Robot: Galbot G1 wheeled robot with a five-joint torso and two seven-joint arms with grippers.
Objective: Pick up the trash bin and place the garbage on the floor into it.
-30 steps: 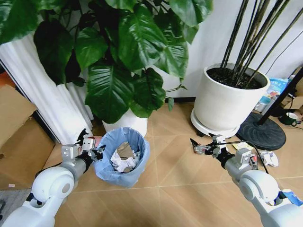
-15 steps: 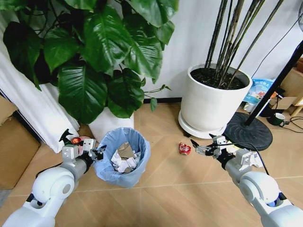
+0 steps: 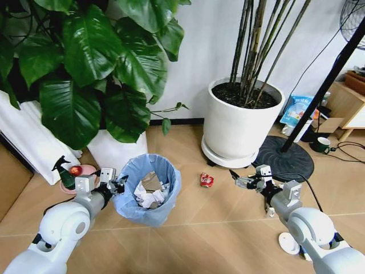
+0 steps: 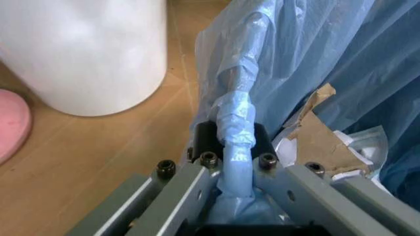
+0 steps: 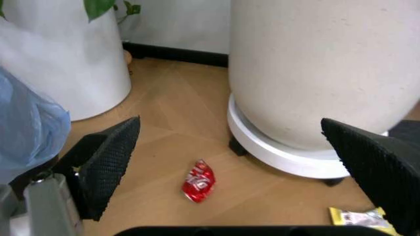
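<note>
On the floor (image 3: 228,228) by the pots, your left gripper (image 3: 117,185) pinches the bin (image 3: 149,191) rim to carry it (paper inside); your right gripper (image 3: 235,178) gapes empty above the red wrapper (image 3: 206,180).

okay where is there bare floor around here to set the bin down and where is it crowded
Bare tan herringbone floor lies in front, bordered by the blue-bagged trash bin held by the left gripper, the red crumpled wrapper and the open right gripper. It is crowded behind: the big round white plant pot, black stand base, and left, the spray bottle.
</note>
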